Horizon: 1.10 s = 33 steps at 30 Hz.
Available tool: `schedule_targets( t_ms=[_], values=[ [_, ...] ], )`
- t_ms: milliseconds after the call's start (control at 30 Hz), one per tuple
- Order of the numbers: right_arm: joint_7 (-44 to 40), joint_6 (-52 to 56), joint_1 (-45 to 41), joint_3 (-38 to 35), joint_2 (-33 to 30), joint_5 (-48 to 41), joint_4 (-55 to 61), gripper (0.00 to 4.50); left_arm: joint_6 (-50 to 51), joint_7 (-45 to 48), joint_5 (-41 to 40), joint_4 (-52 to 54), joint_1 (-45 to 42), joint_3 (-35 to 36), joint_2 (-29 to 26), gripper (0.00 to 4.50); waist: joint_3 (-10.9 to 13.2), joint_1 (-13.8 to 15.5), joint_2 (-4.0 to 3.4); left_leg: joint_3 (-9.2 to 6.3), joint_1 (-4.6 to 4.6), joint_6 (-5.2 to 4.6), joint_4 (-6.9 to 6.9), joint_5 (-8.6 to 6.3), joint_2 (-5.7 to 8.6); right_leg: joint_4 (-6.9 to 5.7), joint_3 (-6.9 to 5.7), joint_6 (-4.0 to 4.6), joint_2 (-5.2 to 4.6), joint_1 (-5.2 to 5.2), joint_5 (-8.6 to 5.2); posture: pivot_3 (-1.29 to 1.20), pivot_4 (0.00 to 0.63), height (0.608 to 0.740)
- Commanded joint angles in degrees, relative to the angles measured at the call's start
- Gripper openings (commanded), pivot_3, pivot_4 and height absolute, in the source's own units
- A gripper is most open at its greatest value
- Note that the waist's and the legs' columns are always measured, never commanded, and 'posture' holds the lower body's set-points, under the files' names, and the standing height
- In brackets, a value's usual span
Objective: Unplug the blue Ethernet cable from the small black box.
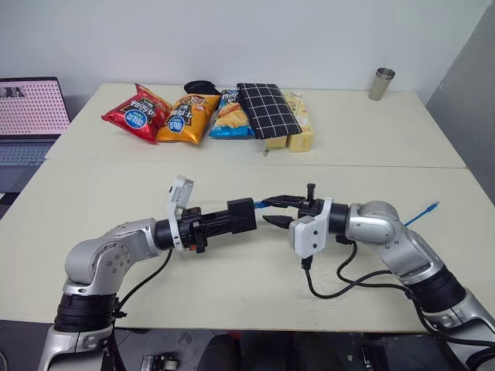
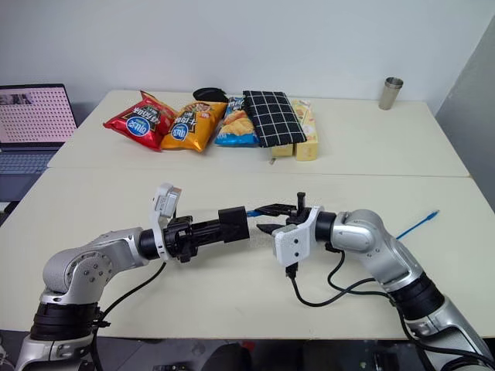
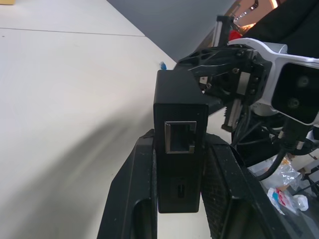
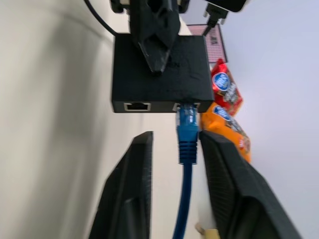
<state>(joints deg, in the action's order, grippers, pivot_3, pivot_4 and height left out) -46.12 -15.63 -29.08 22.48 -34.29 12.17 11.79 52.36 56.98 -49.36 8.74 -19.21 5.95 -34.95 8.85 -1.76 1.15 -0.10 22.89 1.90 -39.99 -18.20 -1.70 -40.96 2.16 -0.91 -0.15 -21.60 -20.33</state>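
A: Where does the small black box [image 4: 159,74] sit?

B: It sits up off the bench [image 1: 232,286], clamped between the two fingers of the left pincer [image 3: 179,164]. The left wrist view shows the fingers pressed against both flat sides, with one empty port facing the camera.

A: And the blue Ethernet cable [image 4: 187,149]?

B: Its plug is seated in a port on the box edge that faces the right pincer [image 4: 174,149]. The cord runs back between that pincer's fingers, which stand apart on either side of the plug boot without pinching it. The far end of the cable [image 1: 421,213] lies on the bench, out beyond the right arm.

A: How is the pair likely to handle?

B: The box looks light and rigid, and its matte sides should give the left pincer decent friction. The cord is thin and limp, so pulling on it would probably only bend it or strain the joint. The plug and boot are the stiff part.

A: So the hold belongs there?

B: Most likely, yes: on the moulded boot just behind the port, closed squarely. These plugs usually carry a small latch tab, too small to make out here; if it stays caught, a straight pull may drag the box out of the left pincer instead
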Motion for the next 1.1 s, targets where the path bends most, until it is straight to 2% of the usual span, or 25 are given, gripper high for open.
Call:
schedule_targets(
  t_ms=[33, 133, 233, 400, 633, 1100],
  values=[
    [-5.3, 18.2, 2.5, -4.9, -0.3, -15.6, 10.5, 2.36, -2.9, 3.3, 1.5, 0.8, -1.5, -1.4, -1.3, 0.8, 0.0, 0.1, 0.0, -0.02, 0.0, 0.0, 0.0, 0.0, 0.0, 0.0, -0.01, 0.0, 0.0, 0.02, 0.0, 0.0, 0.15, 0.74],
    [-5.5, 35.1, 3.4, -8.4, 0.4, -27.6, 16.0, 2.36, -5.0, 5.6, 3.1, 0.7, -1.6, -2.7, -2.0, 0.8, 0.0, 0.0, 0.0, -0.03, 0.0, 0.0, 0.0, 0.0, -0.01, 0.01, -0.01, 0.0, 0.0, 0.05, 0.0, 0.0, 0.15, 0.74],
    [-1.9, 52.3, 3.0, -13.6, 3.0, -42.0, 18.4, 2.36, -8.6, 9.3, 5.2, 1.2, -1.7, -4.2, -3.0, 0.8, 0.0, 0.0, 0.0, -0.05, -0.03, 0.0, 0.0, 0.0, -0.02, -0.01, -0.02, 0.0, 0.0, 0.05, 0.0, 0.0, 0.15, 0.74],
    [0.7, 65.0, 2.8, -17.3, 4.0, -51.9, 18.3, 2.36, -13.2, 13.8, 8.0, 1.4, -1.9, -6.1, -4.4, 0.8, 0.0, 0.0, -0.01, -0.09, -0.01, -0.01, 0.02, 0.0, 0.0, 0.04, -0.04, 0.0, 0.0, 0.05, 0.0, 0.0, 0.15, 0.74],
    [1.7, 70.5, 1.9, -18.3, 4.4, -57.0, 16.5, 2.36, -14.6, 16.3, 8.4, 1.5, -2.0, -6.2, -4.9, 0.8, 0.0, -0.1, -0.01, -0.08, 0.01, -0.03, 0.03, -0.02, 0.02, 0.07, -0.03, 0.0, 0.0, 0.06, 0.0, 0.0, 0.15, 0.74],
    [0.0, 70.6, -0.1, -14.7, 6.0, -56.7, 13.7, 2.36, -16.2, 17.4, 9.8, 2.1, -1.2, -6.8, -4.8, 0.8, 0.0, -0.1, -0.01, -0.07, 0.01, -0.04, 0.04, -0.02, 0.02, 0.07, -0.02, 0.0, 0.0, 0.05, 0.0, 0.0, 0.15, 0.74]
  ],
)
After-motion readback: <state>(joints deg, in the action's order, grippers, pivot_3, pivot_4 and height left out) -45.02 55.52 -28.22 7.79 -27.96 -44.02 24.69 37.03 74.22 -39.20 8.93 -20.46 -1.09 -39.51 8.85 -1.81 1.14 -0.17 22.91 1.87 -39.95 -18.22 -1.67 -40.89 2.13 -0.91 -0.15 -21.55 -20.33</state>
